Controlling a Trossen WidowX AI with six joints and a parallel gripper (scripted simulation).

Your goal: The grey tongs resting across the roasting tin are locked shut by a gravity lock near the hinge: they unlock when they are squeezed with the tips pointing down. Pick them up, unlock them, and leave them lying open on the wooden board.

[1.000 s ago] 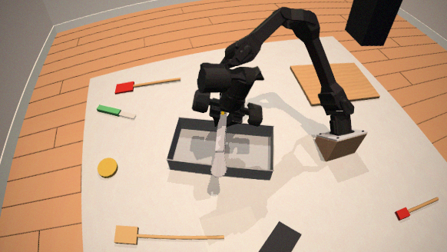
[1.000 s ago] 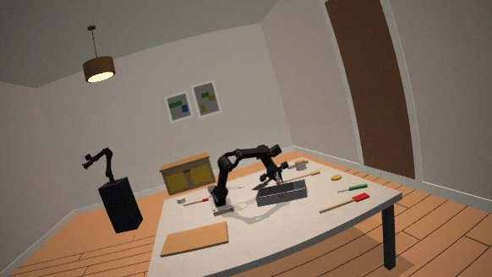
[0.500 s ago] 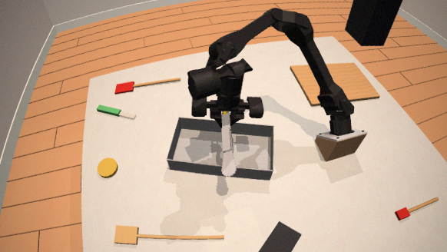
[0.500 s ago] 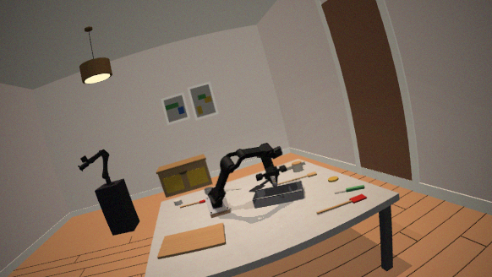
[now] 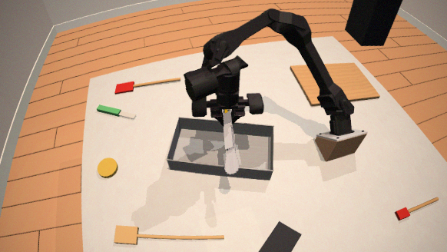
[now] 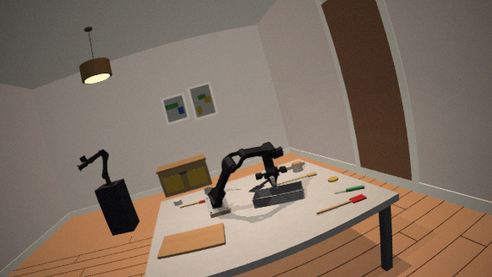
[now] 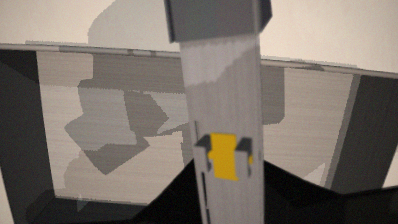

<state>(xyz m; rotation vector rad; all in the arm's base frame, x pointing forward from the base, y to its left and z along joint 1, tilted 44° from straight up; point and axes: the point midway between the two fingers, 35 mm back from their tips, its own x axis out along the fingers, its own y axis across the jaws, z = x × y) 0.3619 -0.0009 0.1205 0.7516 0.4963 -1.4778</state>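
The grey tongs [image 5: 229, 140] [image 6: 274, 182] [image 7: 222, 100] run across above the roasting tin [image 5: 196, 167] [image 6: 264, 200] [image 7: 17, 110]. My gripper [image 5: 227, 118] [image 6: 272, 177] [image 7: 221, 162] is shut on them near the yellow lock piece [image 7: 224, 156]. In the top view the pale rounded end sits over the tin's near wall, and its shadow falls apart from it beyond the wall, so that end seems raised. The dark block [image 7: 217, 20] at the other end shows in the wrist view. The arms look closed together. The wooden board [image 5: 334, 84] [image 6: 190, 242] lies flat behind the arm's base.
A red-headed spatula [image 5: 124, 87], a green-handled tool [image 5: 108, 110] and a yellow disc [image 5: 107, 167] lie left of the tin. A wooden spatula [image 5: 127, 234] and a dark slab [image 5: 280, 238] lie at the near side. The arm's base [image 5: 339, 146] stands between tin and board.
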